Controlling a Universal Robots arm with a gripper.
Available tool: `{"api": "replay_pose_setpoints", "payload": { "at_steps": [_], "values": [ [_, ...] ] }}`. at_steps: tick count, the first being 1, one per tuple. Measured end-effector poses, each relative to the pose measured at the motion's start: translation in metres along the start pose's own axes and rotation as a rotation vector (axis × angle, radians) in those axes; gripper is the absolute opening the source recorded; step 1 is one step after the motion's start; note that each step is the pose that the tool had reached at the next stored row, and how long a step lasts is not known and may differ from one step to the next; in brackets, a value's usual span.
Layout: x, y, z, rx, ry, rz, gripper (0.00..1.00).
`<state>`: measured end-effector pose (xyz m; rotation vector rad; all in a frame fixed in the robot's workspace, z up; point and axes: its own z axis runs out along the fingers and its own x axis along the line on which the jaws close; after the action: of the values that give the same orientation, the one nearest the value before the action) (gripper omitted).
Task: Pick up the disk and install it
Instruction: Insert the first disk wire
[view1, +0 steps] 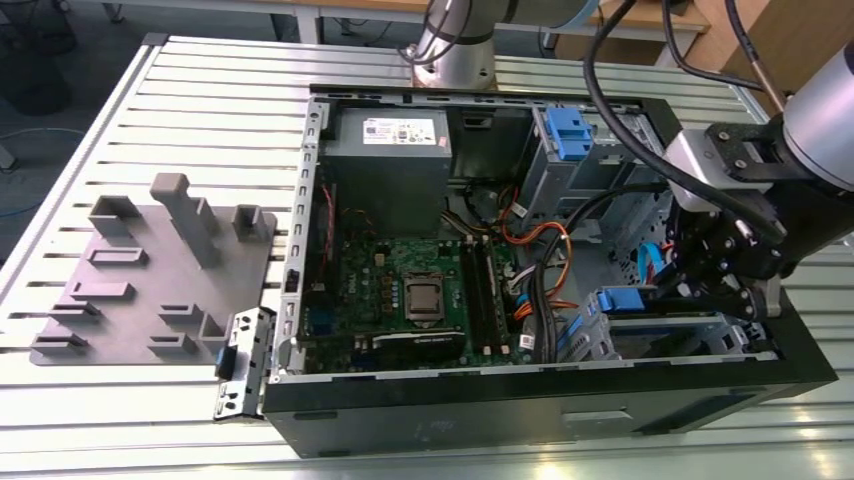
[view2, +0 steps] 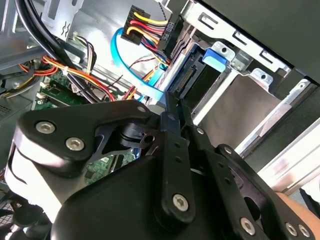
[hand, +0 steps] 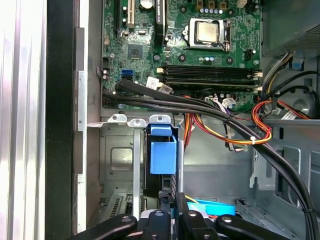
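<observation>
The disk (view1: 627, 301) lies in the drive cage at the case's corner on the exterior view's right, with its blue plastic rail facing the motherboard. In the second wrist view the disk's (view2: 192, 82) dark connector end and blue tab show inside the metal cage. In the first wrist view the blue tab of the disk (hand: 162, 155) stands between the cage's rails. My gripper (view1: 701, 285) hangs over the inner end of the cage. Its black fingers are shut together, and the gripper (view2: 172, 102) reaches right up to the disk's connector end; the gripper (hand: 169, 194) holds nothing that I can see.
A grey power-supply box (view1: 387, 140) sits at the far end of the case, with a bare blue bracket (view1: 567, 130) beside it. Orange and black cables (view1: 534, 265) cross beside the motherboard (view1: 414, 290). A blue flat cable (view2: 127, 67) loops close to the fingers. A grey fixture plate (view1: 147, 270) lies outside the case.
</observation>
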<state>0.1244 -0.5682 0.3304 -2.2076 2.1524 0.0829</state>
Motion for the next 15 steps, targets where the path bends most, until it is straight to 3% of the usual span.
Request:
{"api": "replay_pose_setpoints", "payload": {
  "at_steps": [15],
  "values": [
    [0.0001,0.0,0.0014,0.0,-0.0005,0.0,0.17]
  ]
}}
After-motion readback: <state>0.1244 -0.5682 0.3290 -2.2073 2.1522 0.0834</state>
